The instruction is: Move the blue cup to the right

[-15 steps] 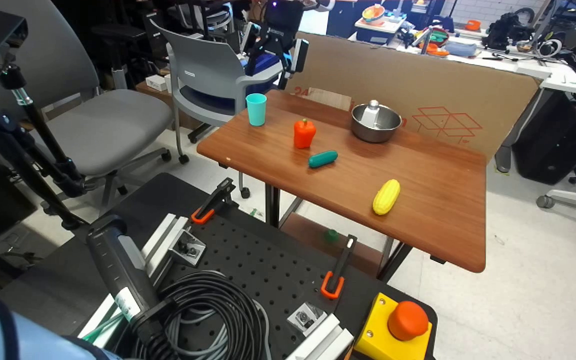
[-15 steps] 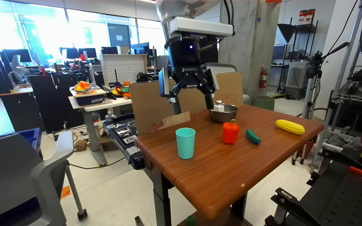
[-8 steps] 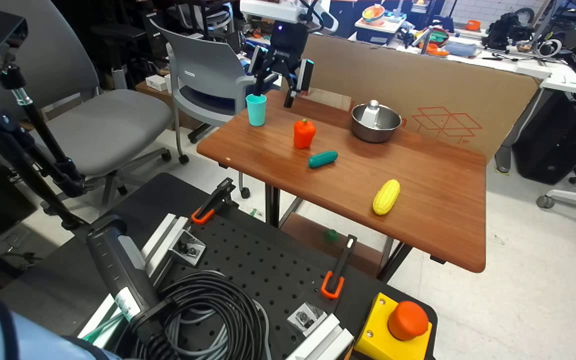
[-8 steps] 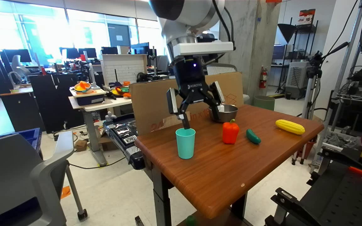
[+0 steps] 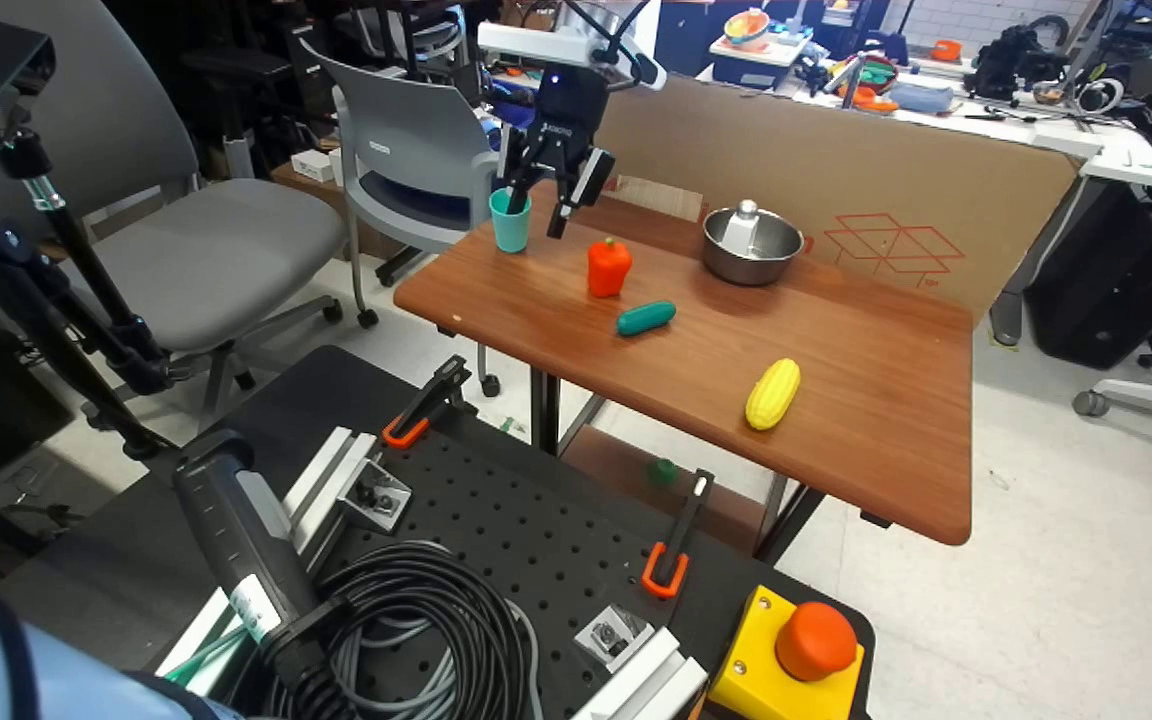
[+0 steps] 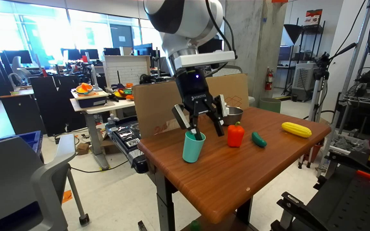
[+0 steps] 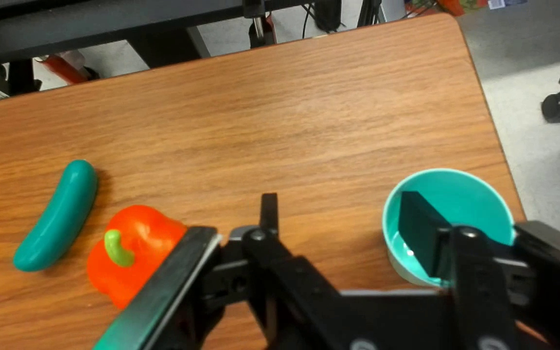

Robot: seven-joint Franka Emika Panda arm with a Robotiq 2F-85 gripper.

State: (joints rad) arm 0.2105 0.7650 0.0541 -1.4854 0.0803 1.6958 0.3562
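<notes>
A: Blue cup (image 6: 192,150): where is it recorded?

B: One, plain, slightly tapered; placed near a short end of the wood-grained surface (image 6: 236,179). In an exterior view it is seen tilted, the mouth leaned to the side on which the red pepper (image 6: 235,138) is shown. Whether the base is fully supported cannot be told.

A: And the gripper (image 6: 209,136)?

B: One, black, lettered "ROBOTIQ". Its fingers (image 7: 421,233) are held spread: one is placed inside the mouth of the cup, the other is held outside, above the surface, between cup and pepper, apart from the cup. Whether the cup wall is touched by the inner finger cannot be told.

A: Other stock on the surface?

B: Red pepper, one, green-stemmed, stood upright. Dark green piece (image 6: 259,140), one, elongated, laid just beside the pepper. Yellow corn cob (image 6: 296,130), one, laid near a long edge, well apart from the cup. Metal bowl (image 5: 748,268), one, in which a white object (image 5: 739,235) with a round, silvery top is contained.

A: Backing?

B: Cardboard sheet (image 5: 886,190), one, printed in red, stood behind the surface in both exterior views.
</notes>
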